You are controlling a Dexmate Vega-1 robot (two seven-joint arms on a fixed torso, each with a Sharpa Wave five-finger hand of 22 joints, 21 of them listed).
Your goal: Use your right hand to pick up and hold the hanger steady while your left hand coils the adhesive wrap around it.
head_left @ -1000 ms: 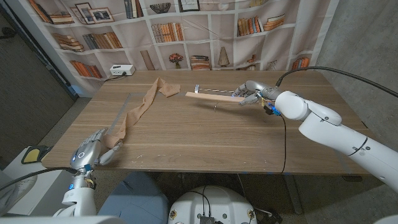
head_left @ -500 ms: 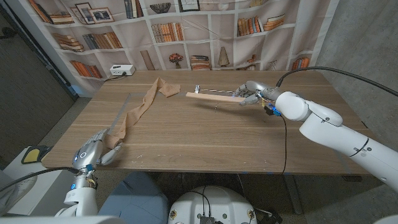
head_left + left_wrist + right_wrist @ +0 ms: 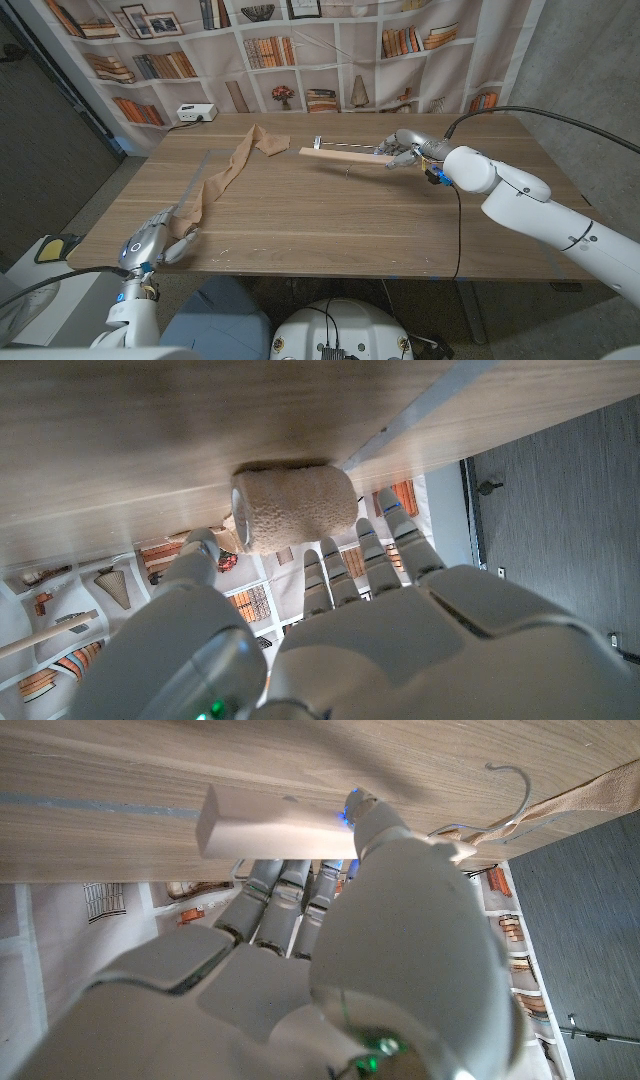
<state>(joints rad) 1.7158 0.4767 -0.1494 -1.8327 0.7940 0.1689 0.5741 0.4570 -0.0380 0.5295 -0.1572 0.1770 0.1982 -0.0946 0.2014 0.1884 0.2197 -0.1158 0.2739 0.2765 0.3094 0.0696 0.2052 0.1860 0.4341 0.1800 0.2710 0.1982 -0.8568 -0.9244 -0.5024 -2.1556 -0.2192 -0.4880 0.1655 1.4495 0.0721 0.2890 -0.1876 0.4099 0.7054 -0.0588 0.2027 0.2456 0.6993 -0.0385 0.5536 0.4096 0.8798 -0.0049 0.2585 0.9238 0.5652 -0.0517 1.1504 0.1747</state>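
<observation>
1. Gripping one end of the wooden hanger (image 3: 345, 153) with the right hand (image 3: 403, 150) at about 1 o'clock on the table (image 3: 330, 215) — fingers and thumb wrapped round the bar in the right wrist view, hanger (image 3: 275, 825) lifted off the wood, metal hook (image 3: 505, 790) near the middle of the bar.
2. Waiting at 7 o'clock near the front edge with the left hand (image 3: 150, 243) — fingers (image 3: 345, 575) loosely spread, reaching toward the roll of adhesive wrap (image 3: 293, 508); cannot tell whether touching it.
3. Trailing a tan unrolled strip of wrap (image 3: 225, 175) from that roll up toward 11 o'clock.
</observation>
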